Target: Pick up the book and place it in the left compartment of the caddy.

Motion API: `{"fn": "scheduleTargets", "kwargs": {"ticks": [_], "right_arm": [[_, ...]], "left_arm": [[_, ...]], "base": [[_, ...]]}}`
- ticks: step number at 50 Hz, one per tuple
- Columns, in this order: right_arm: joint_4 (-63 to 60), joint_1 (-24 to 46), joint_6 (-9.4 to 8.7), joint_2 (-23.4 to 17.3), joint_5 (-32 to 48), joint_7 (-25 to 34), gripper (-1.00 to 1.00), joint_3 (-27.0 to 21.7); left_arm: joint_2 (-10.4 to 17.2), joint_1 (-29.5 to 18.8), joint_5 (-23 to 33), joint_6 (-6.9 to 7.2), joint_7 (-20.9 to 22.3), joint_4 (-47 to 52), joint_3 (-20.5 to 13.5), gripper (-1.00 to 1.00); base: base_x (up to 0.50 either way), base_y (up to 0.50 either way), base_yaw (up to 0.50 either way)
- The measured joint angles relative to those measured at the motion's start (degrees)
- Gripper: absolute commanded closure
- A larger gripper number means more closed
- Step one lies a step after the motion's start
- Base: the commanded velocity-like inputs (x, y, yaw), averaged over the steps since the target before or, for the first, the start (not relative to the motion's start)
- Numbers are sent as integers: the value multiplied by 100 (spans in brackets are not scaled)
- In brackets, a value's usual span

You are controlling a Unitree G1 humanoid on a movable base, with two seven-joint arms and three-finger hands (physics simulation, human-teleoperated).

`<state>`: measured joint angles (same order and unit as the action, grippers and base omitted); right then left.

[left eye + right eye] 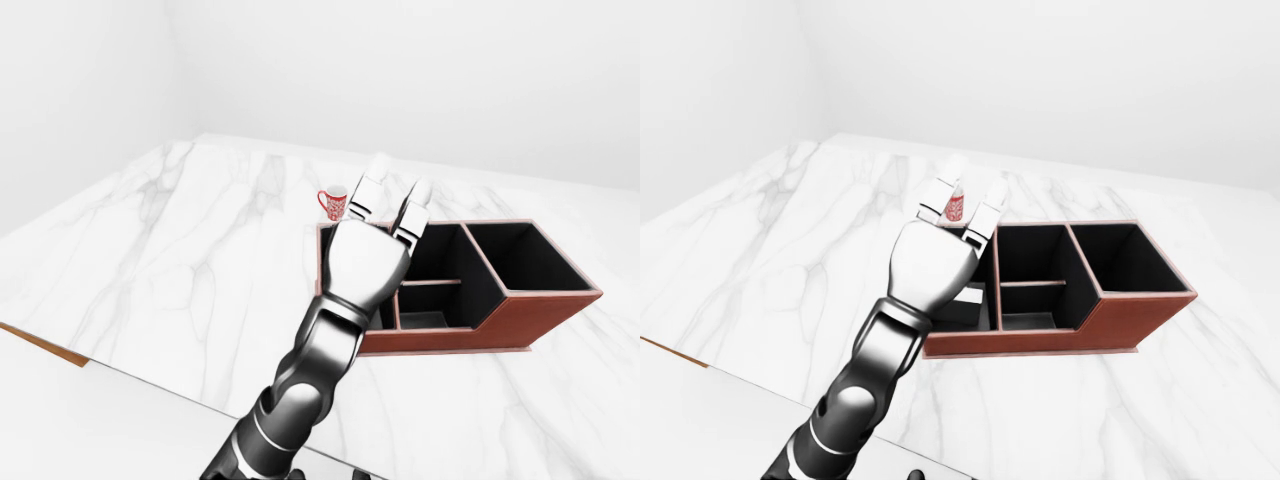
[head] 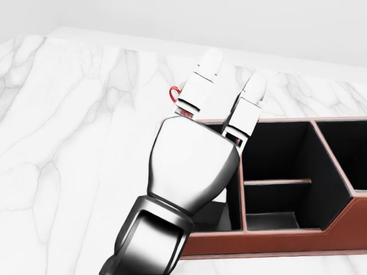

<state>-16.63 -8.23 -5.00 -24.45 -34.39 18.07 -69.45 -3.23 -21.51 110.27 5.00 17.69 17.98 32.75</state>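
White marble covered the worktop (image 1: 150, 260), and 1 brown caddy (image 1: 520, 320) with several dark compartments stood on it. 1 left hand (image 2: 221, 103) hung over the caddy's left end with its fingers (image 2: 200, 86) straight and released, holding nothing, probably because the placing was already done. 1 red mug (image 1: 333, 203) stood just beyond. I saw 0 books; the hand hid most of the left compartment.

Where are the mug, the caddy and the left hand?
mug (image 1: 333, 203), left-eye view, its patterned side.
caddy (image 1: 530, 318), left-eye view, its brown outer wall.
left hand (image 2: 192, 166), head view, back of the palm.
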Motion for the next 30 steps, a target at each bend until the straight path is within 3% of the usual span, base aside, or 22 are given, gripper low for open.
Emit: {"fn": "scheduleTargets", "kwargs": {"ticks": [14, 17, 21, 27, 30], "right_arm": [[20, 3, 0, 11, 25, -8, -100, 31], [12, 0, 0, 16, 20, -5, -100, 31], [0, -5, 0, 16, 7, 1, -100, 21], [-13, -8, 0, 24, -2, 17, -100, 16], [-28, -12, 0, 21, -15, 17, -100, 6]], "left_arm": [[327, -895, 205, 0, 1196, 1099, 3, -100], [271, -1141, 220, 0, 1320, 1289, -77, -100], [-205, -1363, 243, 0, 1267, 1520, -173, -100], [-1654, -1229, 39, 0, 808, 1809, -262, -100], [-1677, -1169, -248, 0, 523, 1946, -331, -100]], "base": [[0, 0, 0], [0, 0, 0], [0, 0, 0], [0, 0, 0], [0, 0, 0]]}}
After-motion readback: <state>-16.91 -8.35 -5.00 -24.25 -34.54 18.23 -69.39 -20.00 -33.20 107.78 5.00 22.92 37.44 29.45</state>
